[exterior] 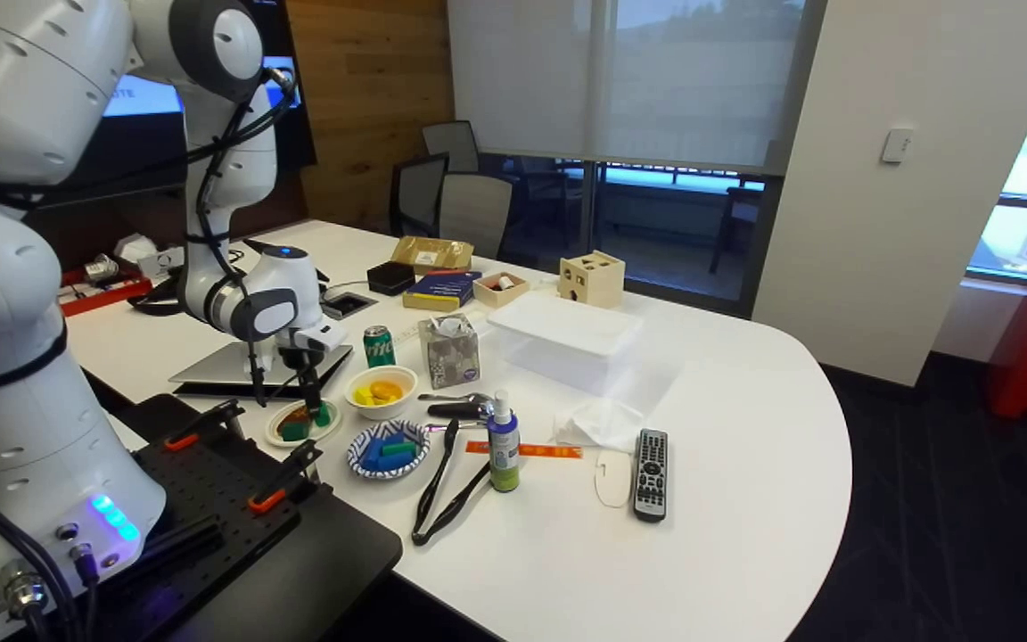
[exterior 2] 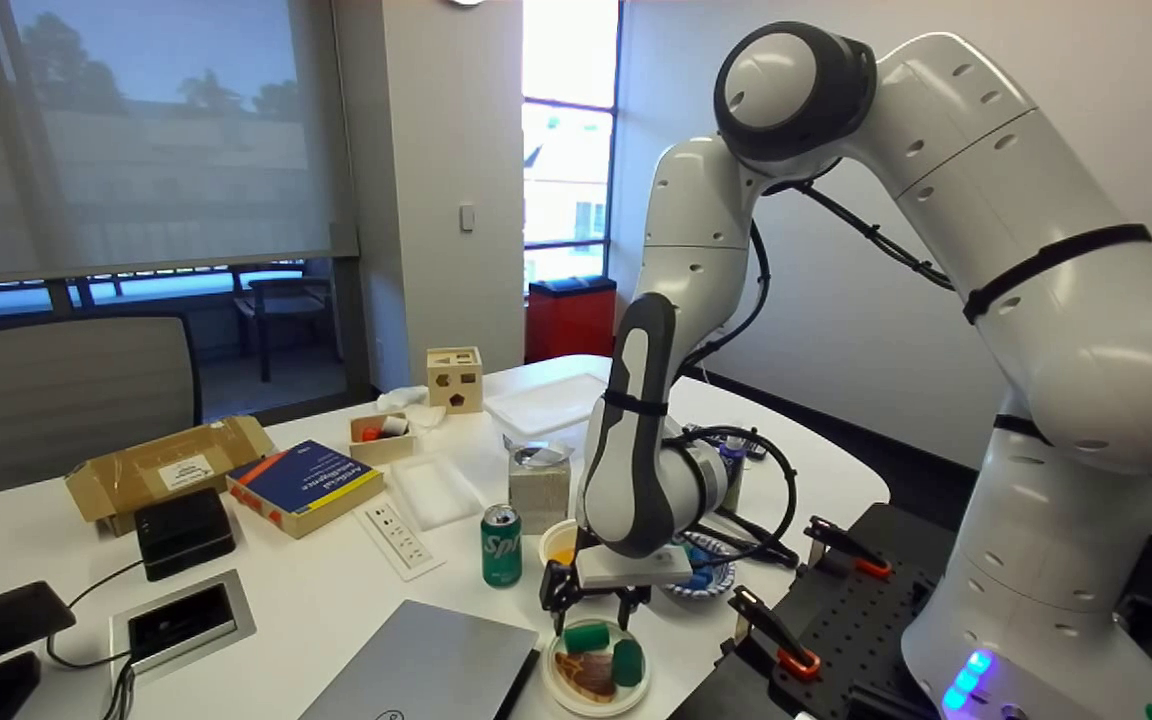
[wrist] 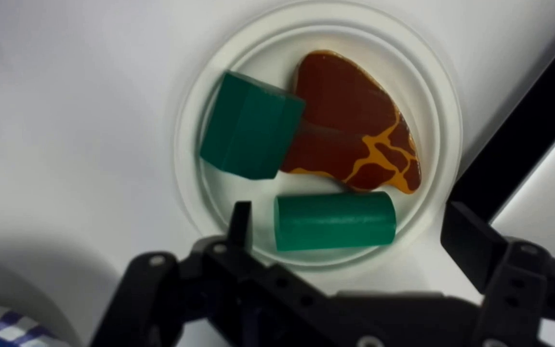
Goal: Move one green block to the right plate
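As the wrist view reads left to right, the bowl [wrist: 3, 319] comes first, cut by the frame; in an exterior view it holds blue blocks [exterior: 373, 455] and a green block [exterior: 398, 448]. Next is the plate [wrist: 187, 130], bearing the faceted block [wrist: 253, 127] and the round block [wrist: 335, 221], both green, with the steak [wrist: 350, 115] close beside them. The gripper [wrist: 355, 230] stands over the plate, jaws wide apart, one off each end of the round block, neither seen touching it; fingertip height is hard to judge from overhead. The laptop [wrist: 537, 125] lies last, near the plate. Step in hand, as judged: the pick of the round block. With the bowl, right of the plate in both exterior views, taken as target, the next move calls for closing on the block's ends, lifting clear of the steak and carrying across.
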Available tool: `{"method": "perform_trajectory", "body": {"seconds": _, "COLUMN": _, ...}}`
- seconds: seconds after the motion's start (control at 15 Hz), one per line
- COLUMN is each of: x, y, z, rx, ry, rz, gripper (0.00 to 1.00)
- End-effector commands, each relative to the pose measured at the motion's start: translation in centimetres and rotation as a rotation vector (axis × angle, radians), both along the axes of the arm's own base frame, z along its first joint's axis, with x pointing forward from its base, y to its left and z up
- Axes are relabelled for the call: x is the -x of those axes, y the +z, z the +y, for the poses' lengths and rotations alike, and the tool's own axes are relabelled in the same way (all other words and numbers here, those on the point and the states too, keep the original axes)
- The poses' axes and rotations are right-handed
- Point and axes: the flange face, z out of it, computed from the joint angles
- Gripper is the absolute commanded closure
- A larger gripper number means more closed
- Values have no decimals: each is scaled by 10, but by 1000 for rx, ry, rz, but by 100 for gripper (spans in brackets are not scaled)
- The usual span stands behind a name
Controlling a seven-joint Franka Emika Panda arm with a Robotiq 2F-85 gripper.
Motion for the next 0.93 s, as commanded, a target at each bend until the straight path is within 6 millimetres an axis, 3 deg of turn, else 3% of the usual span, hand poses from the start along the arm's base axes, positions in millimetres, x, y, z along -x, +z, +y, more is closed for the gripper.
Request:
{"method": "perform_trajectory", "body": {"seconds": 0.0, "x": -17, "y": -8, "z": -2, "rx": 18, "ry": 17, "rz": 9, "gripper": 0}}
{"method": "perform_trajectory", "body": {"seconds": 0.33, "x": -26, "y": -15, "z": -3, "rx": 5, "ry": 38, "rz": 21, "gripper": 0}}
{"method": "perform_trajectory", "body": {"seconds": 0.87, "x": -20, "y": -24, "z": -3, "rx": 0, "ry": 24, "rz": 72, "gripper": 0}}
